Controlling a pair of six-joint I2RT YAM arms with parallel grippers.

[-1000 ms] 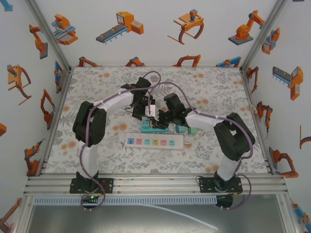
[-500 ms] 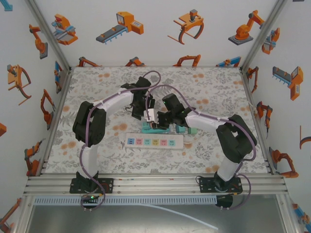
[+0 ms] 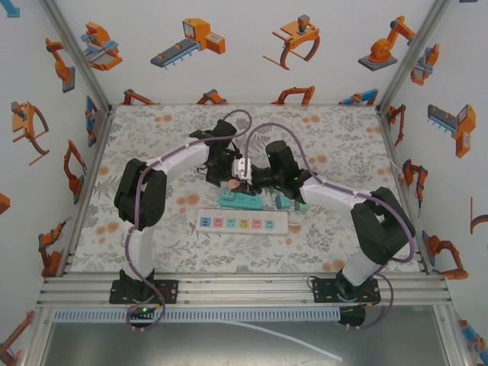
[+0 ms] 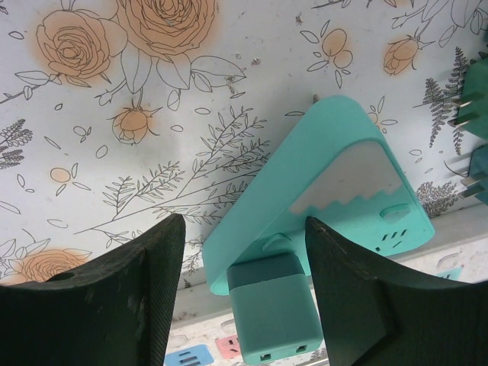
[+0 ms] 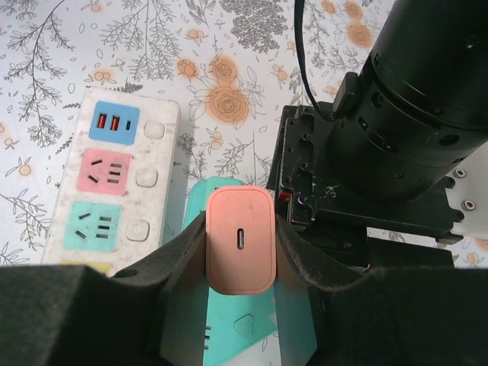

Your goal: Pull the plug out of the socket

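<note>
Starting at the front of the bench [image 3: 152,137]: a white power strip [image 3: 242,222], with the teal socket strip [image 3: 240,202] lying flat just behind it. The right gripper [image 5: 240,252] has its jaws pinching the pink plug [image 5: 241,240] right over that teal strip; can't tell if the prongs are out. Further back, the left gripper [image 4: 244,252] has its jaws spread, straddling a teal cube adapter [image 4: 274,313] at the strip's end.
</note>
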